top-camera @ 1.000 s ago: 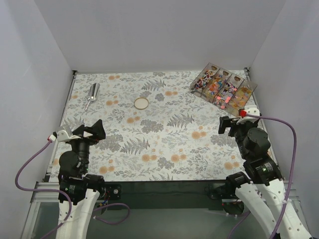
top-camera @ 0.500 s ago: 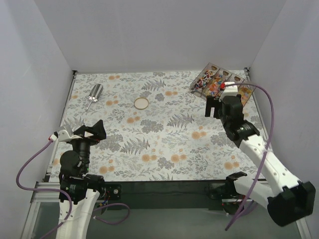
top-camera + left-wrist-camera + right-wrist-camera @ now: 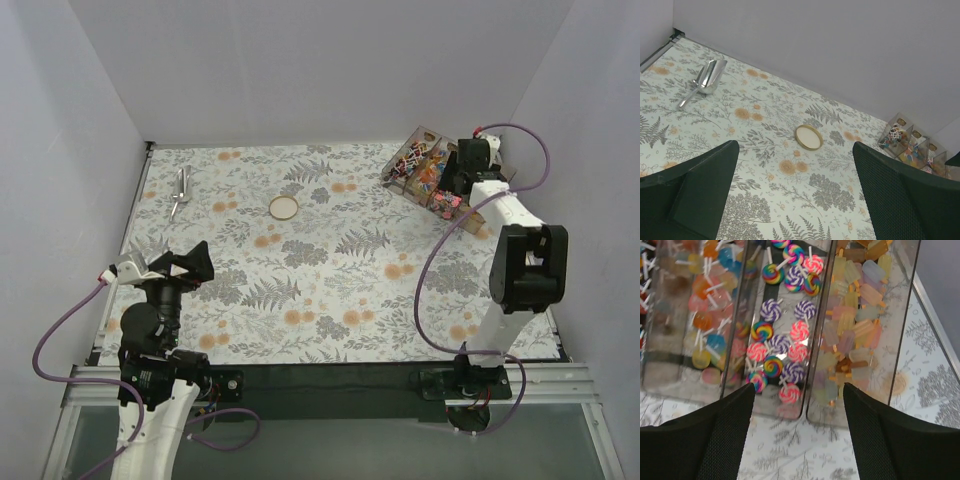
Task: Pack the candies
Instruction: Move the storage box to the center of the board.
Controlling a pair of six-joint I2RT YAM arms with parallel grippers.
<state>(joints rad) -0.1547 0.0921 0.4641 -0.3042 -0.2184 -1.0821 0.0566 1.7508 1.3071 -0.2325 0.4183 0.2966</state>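
The candies (image 3: pixel 781 346) fill a clear compartment box (image 3: pixel 816 390): swirled lollipops in the middle slot, pale popsicle shapes (image 3: pixel 852 330) to their right, round lollipops on the left. In the top view the box (image 3: pixel 418 143) and its candies (image 3: pixel 428 176) sit at the back right. My right gripper (image 3: pixel 799 440) is coming down at the box's near end, still wide open but starting to close. From above, the right gripper (image 3: pixel 452 185) reaches over the box. My left gripper (image 3: pixel 182 264) stays near the front left, open and empty (image 3: pixel 800 195).
A metal scoop (image 3: pixel 180 192) lies at the back left, also in the left wrist view (image 3: pixel 707 79). A small round gold-rimmed jar (image 3: pixel 284 207) stands mid-table (image 3: pixel 808 137). White walls close in the table, the right wall close to the box.
My right arm has swung from the near right side out to the back right, ending over the candy box. Its jaws have narrowed slightly. The left arm has not moved.
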